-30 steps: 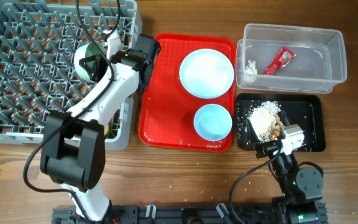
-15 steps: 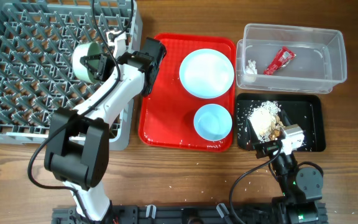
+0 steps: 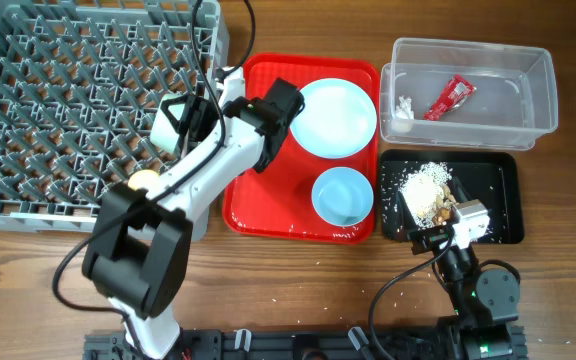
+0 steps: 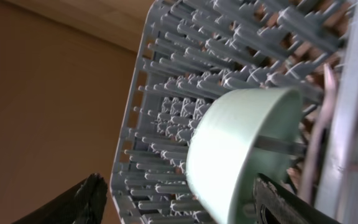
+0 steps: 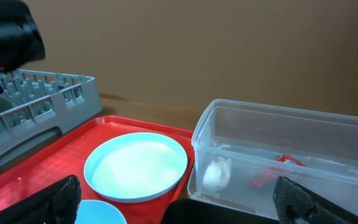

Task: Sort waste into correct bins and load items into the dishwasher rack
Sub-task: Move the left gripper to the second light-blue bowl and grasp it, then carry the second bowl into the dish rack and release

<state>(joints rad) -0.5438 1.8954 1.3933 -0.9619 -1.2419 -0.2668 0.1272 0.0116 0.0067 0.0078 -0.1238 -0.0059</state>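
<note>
Along the right wall of the rack (image 3: 58,110), just inside it, the green bowl (image 4: 241,155) stands on edge among the pegs, tilted. Its long side runs roughly along that wall; which way the mouth faces cannot be told. Left gripper (image 4: 178,180): spread wide, one finger on either side of the bowl, the outer finger (image 4: 89,202) clearly apart from it. Left arm rises from the near table edge, slants across the rack's corner to an elbow over the red tray (image 3: 278,215), then hooks back left to the rack wall. Rack and red tray lie just beside each other. On the red tray the plate (image 3: 333,118) and blue bowl (image 3: 343,195) sit mouth up, close to that elbow. Further right, the clear tub (image 3: 473,48) holds wrapper (image 3: 450,97) and tissue (image 3: 404,106); the black tray (image 3: 503,200) holds leftovers (image 3: 426,188). Right gripper (image 5: 182,199): spread open, high over the black tray's left part. Open room lies along the near strip of table (image 3: 298,270).
</note>
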